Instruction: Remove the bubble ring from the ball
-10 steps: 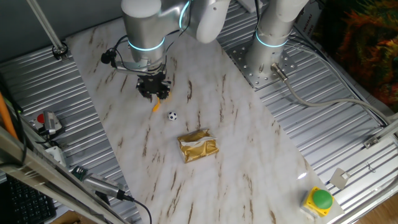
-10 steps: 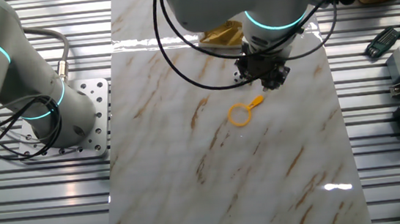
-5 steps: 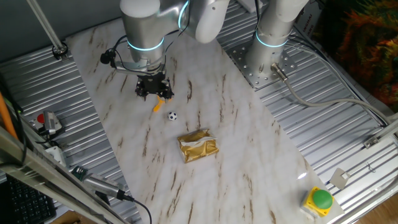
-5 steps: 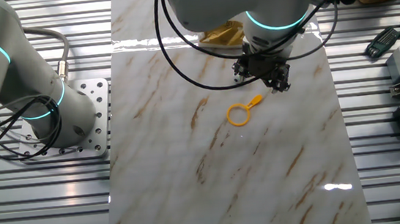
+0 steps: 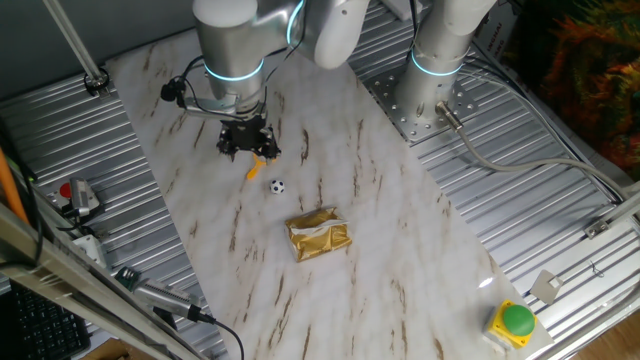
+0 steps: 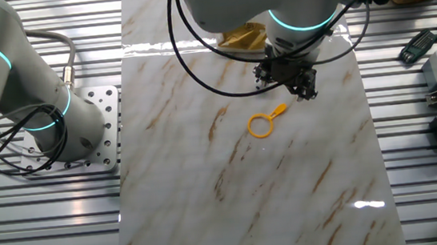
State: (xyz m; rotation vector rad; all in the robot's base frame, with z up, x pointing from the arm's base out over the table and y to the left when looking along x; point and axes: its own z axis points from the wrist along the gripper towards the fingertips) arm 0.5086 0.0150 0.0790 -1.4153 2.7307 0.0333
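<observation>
Orange-yellow bubble ring (image 6: 265,123), black-and-white patched ball (image 5: 277,186), gold packet (image 5: 319,235), brown-veined white marble table (image 6: 233,193).

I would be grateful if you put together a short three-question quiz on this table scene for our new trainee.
1. True or false: the bubble ring circles the ball.
2. What lies nearest the ball? A) bubble ring B) gold foil packet C) green button
3. Fill in: the tool hovers above the ring's ____.

Key:
1. False: the ring lies flat on the marble with nothing inside its loop, and the ball sits apart from it.
2. A
3. handle
</observation>
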